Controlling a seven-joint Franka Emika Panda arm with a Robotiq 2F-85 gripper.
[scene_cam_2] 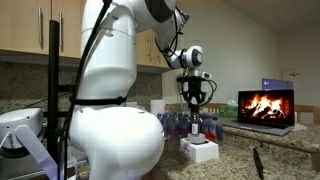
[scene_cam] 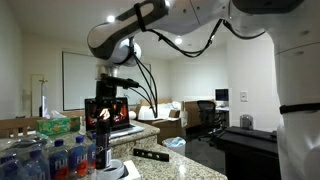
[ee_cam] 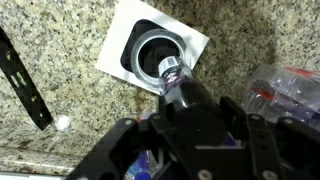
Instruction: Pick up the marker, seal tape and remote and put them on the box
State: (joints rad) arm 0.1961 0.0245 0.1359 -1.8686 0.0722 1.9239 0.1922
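Seal tape [ee_cam: 152, 50] already on box [ee_cam: 120, 45]. Gripper [ee_cam: 190, 115] pinching marker [ee_cam: 174, 74], tip just over tape, not released yet. Remote [ee_cam: 20, 80] lies on granite counter [ee_cam: 75, 125] beside box, untouched. Approx 1 of 3 done.

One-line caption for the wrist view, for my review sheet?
Gripper holds the marker over the white box bearing the seal tape; the remote lies on the granite counter.

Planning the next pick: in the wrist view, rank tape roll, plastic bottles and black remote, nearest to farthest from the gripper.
1. Grey tape roll, on the white box under the jaws.
2. Clear plastic bottles, right.
3. Long flat black remote, far left.
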